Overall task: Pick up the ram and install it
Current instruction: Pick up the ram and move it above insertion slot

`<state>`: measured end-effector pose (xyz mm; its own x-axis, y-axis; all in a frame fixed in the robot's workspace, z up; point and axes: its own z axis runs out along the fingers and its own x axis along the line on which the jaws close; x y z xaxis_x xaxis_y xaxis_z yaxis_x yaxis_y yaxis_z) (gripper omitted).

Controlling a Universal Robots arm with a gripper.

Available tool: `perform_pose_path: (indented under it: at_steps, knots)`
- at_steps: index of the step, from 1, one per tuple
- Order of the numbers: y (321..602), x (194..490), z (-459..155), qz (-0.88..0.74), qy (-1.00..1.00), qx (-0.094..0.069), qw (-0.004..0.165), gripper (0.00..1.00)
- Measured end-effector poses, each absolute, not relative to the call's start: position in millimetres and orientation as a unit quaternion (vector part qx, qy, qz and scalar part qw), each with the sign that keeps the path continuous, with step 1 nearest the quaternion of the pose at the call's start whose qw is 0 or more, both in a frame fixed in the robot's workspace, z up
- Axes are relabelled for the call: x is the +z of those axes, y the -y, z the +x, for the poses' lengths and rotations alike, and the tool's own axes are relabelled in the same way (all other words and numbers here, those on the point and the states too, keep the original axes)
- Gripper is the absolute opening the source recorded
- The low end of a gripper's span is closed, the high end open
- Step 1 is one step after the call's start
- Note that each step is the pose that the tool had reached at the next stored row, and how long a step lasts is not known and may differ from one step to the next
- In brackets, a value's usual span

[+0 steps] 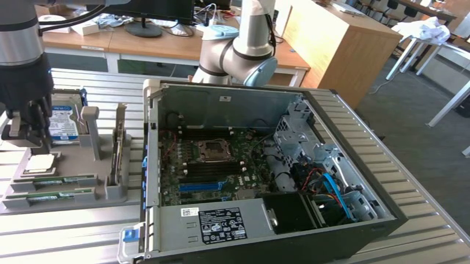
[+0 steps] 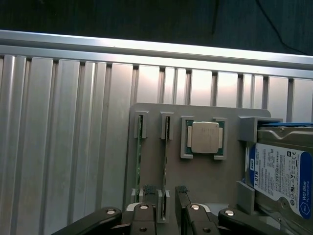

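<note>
Two ram sticks, thin green boards, stand on edge in slots of a grey holder tray: one ram stick lies in line with the gap between my fingers, and the other ram stick sits beside it. In the exterior view the ram sticks lie at the tray's near end. My gripper hovers over the tray, open, its two dark fingertips either side of the first stick's end, holding nothing. From the exterior view, the gripper hangs above the tray's left part.
On the tray also sit a square silver processor and a blue-labelled hard drive. An open computer case stands to the exterior view's right of the tray, its motherboard exposed. An arm joint rises behind the case.
</note>
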<state>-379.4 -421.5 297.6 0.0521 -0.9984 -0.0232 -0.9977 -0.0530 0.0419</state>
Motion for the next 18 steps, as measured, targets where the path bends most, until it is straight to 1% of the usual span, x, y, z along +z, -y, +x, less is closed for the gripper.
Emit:
perform_pose_path:
  at_steps: [12, 18]
  knots:
    - [432.8, 297.6, -380.0, 0.725, 0.688, -0.023, 0.007, 0.30]
    - [433.2, 297.6, -380.0, 0.725, 0.688, -0.023, 0.007, 0.30]
